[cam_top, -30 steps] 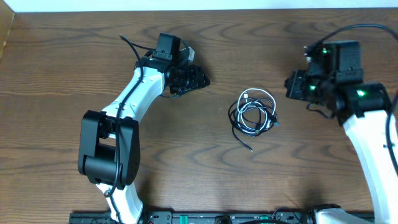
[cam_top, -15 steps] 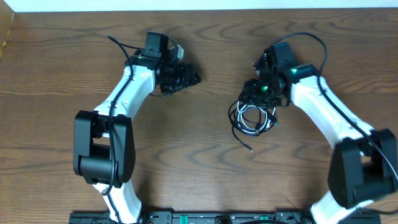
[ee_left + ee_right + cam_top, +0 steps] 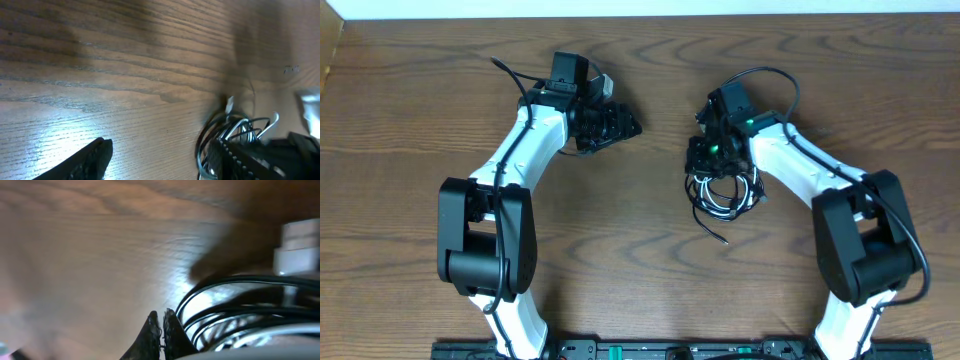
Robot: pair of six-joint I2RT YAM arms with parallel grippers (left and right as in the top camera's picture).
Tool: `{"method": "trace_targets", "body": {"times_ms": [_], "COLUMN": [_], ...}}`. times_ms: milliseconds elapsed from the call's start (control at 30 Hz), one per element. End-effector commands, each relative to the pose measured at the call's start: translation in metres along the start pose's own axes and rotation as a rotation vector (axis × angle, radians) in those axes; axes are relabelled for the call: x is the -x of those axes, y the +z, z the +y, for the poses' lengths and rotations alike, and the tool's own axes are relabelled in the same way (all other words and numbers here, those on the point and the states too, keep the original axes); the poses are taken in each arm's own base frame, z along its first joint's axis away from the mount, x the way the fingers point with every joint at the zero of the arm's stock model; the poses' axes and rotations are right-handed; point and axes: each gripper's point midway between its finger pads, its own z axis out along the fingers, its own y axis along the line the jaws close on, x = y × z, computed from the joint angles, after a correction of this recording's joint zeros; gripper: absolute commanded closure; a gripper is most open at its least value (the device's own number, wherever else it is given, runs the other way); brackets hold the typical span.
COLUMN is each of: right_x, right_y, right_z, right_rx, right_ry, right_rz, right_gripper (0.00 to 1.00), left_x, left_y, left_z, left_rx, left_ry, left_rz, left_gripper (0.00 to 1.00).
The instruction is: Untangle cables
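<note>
Cables: one black-white tangle, nothing separated.
Right gripper: tips together at tangle's edge.
Left gripper: apart, empty.

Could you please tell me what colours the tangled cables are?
The cables are white and black, clearest in the overhead view.

The cables lie as one tangled coil on the tabletop, right of centre. The right gripper sits at the coil's far-left edge, its fingers just beside the loops. The left gripper is well apart to the left, slightly farther back.
</note>
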Motion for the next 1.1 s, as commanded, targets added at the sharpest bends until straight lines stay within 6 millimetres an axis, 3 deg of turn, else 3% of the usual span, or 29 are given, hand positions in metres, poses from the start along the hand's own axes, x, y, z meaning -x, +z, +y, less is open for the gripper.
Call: {"method": "trace_targets", "body": {"times_ms": [0,33,67,100,167,233,300,333,433,600,700,800,933,1067], "right_x": [0.018,0.021,0.022,0.026,0.032,0.038,0.042,0.047,0.049,0.049,0.050,0.048,0.044,0.045], "right_y": [-0.100,-0.131,-0.144,-0.174,-0.208,-0.219,-0.210,-0.196,-0.182,-0.177,-0.179,-0.189,-0.219,-0.246], "right_z": [0.097,0.119,0.127,0.143,0.153,0.146,0.130,0.108,0.071,0.041,0.000,-0.039,-0.107,-0.152], "right_rx": [0.428,0.551,0.596,0.675,0.710,0.654,0.573,0.456,0.266,0.124,-0.052,-0.184,-0.293,-0.339], "right_ry": [-0.080,-0.120,-0.138,-0.175,-0.219,-0.201,-0.147,-0.090,-0.013,0.042,0.127,0.183,0.330,0.402], "right_rz": [-0.078,-0.104,-0.119,-0.167,-0.258,-0.332,-0.348,-0.364,-0.386,-0.402,-0.430,-0.445,-0.462,-0.505], "right_gripper": [0.99,0.99,0.99,0.99,0.99,0.99,0.99,0.99,0.99,0.99,0.99,0.99,0.99,0.99], "left_x": [0.001,0.001,0.001,0.001,0.001,0.000,0.000,0.000,-0.002,-0.003,-0.005,-0.007,-0.018,-0.022], "left_y": [-0.001,-0.001,-0.001,-0.001,-0.001,-0.001,-0.001,-0.001,-0.001,-0.001,-0.001,-0.001,-0.004,-0.006], "left_z": [0.001,0.001,0.001,0.001,0.000,0.000,0.000,0.001,0.002,0.002,0.001,0.001,-0.031,-0.039], "left_rx": [0.008,0.009,0.009,0.009,0.009,0.009,0.009,0.009,0.013,0.013,0.007,0.010,-0.185,-0.240], "left_ry": [0.024,0.024,0.024,0.024,0.024,0.024,0.024,0.023,0.019,0.044,0.066,0.093,0.201,0.238], "left_rz": [-0.004,-0.003,-0.003,-0.003,-0.003,-0.002,-0.001,0.001,0.007,0.011,0.020,0.030,0.079,0.091], "left_gripper": [0.33,0.33,0.33,0.33,0.33,0.33,0.33,0.33,0.33,0.33,0.33,0.33,0.33,0.33]}}
